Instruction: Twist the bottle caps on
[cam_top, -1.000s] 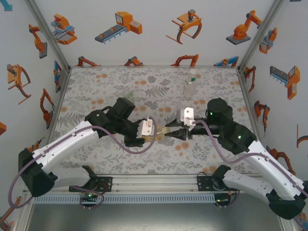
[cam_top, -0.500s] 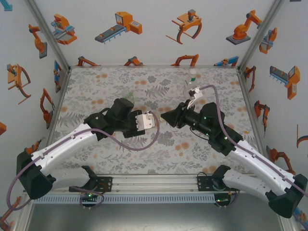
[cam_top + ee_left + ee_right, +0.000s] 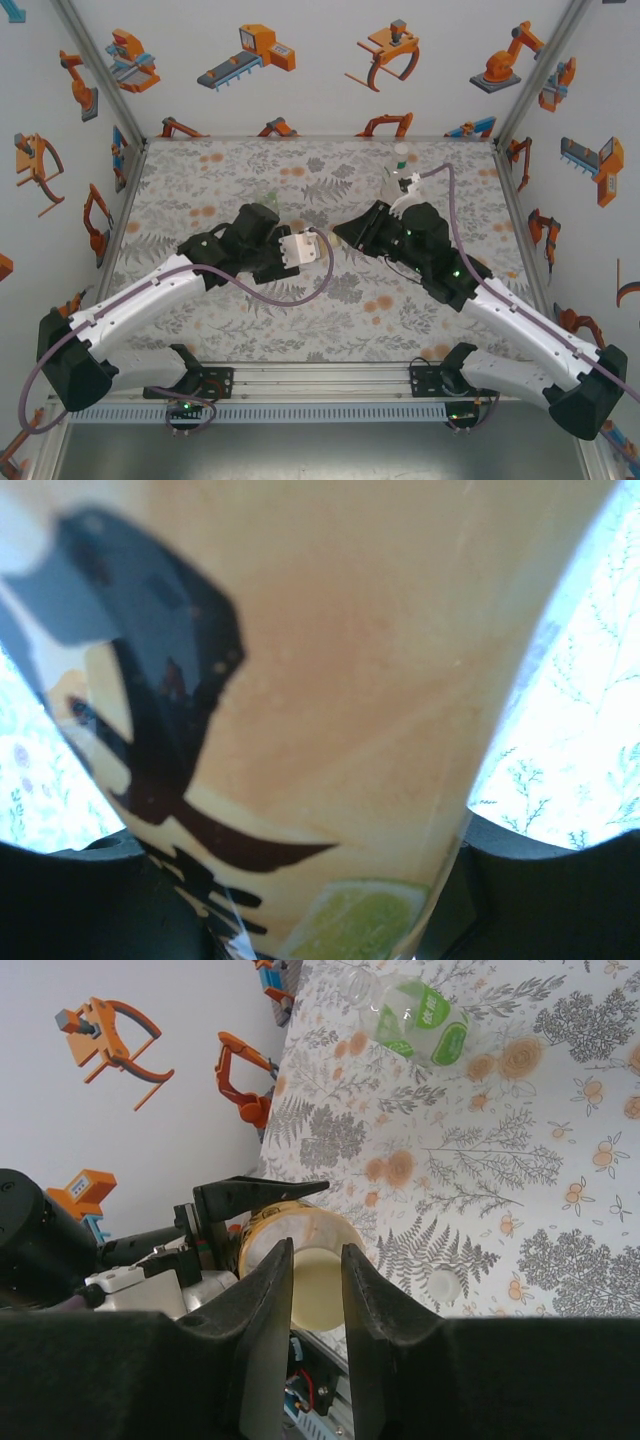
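Observation:
The yellow-labelled amber bottle lies sideways in my left gripper, which is shut on its body; a lime picture shows on the label. In the right wrist view the bottle's mouth faces my right gripper, which is shut on a pale yellow cap seated against that mouth. From above, both grippers meet mid-table, left gripper and right gripper. The short clear green-tinted bottle stands upright farther off. A white cap rests on the mat near the held bottle.
The slim clear bottle stands at the back right, partly behind my right arm. The flowered mat covers the table, with patterned walls on three sides and the metal rail at the near edge.
My right wrist has rolled over and swung toward the back, its cable now arching above it. The left gripper with the bottle has shifted a little back.

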You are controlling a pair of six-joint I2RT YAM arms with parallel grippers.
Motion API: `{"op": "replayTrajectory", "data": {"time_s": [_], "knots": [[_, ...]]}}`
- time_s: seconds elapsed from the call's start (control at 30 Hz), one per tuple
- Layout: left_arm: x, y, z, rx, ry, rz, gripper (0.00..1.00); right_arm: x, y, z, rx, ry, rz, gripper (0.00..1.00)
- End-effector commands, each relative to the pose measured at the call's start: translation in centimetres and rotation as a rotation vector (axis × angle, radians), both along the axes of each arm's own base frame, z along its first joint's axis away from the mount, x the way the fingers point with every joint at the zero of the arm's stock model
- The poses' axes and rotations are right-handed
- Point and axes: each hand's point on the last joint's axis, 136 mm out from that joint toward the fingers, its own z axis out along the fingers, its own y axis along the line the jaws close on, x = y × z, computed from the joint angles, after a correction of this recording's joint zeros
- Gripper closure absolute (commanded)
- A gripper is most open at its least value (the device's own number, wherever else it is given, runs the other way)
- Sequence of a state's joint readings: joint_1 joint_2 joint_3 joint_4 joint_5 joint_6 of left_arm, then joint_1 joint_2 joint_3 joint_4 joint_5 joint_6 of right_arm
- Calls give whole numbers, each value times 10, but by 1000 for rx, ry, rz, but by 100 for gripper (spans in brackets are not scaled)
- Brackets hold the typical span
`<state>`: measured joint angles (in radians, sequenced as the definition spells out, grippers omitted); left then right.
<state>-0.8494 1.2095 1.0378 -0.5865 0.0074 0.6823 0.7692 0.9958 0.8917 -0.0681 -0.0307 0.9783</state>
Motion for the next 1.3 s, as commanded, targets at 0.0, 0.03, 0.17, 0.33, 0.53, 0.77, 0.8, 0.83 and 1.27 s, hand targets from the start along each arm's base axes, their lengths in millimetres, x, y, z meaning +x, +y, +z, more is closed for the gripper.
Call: {"op": "replayTrajectory", "data": {"time_s": [0.0,0.03,0.17,0.33,0.53,0.77,0.8,0.83,1.27], "knots": [[-9,-20,34,-176,6,-61,100,-13,8,16,-27,-65,92,66],[-12,-21,37,-198,22,-71,100,-13,7,23,-32,-111,99,65],[-32,-32,57,-324,99,-173,100,-22,5,63,-1,-344,138,58],[-61,-45,86,-469,187,-326,100,-49,2,124,30,-680,212,52],[-89,-54,130,-619,264,-469,100,-90,4,176,61,-948,355,50],[-107,-62,180,-793,281,-592,100,-130,9,214,184,-1091,522,50],[-108,-63,184,-809,278,-595,100,-132,9,217,191,-1094,538,50],[-108,-63,188,-821,275,-599,100,-134,9,220,197,-1092,549,51],[-116,-65,189,-811,385,-621,100,-136,18,229,188,-1102,608,51]]}}
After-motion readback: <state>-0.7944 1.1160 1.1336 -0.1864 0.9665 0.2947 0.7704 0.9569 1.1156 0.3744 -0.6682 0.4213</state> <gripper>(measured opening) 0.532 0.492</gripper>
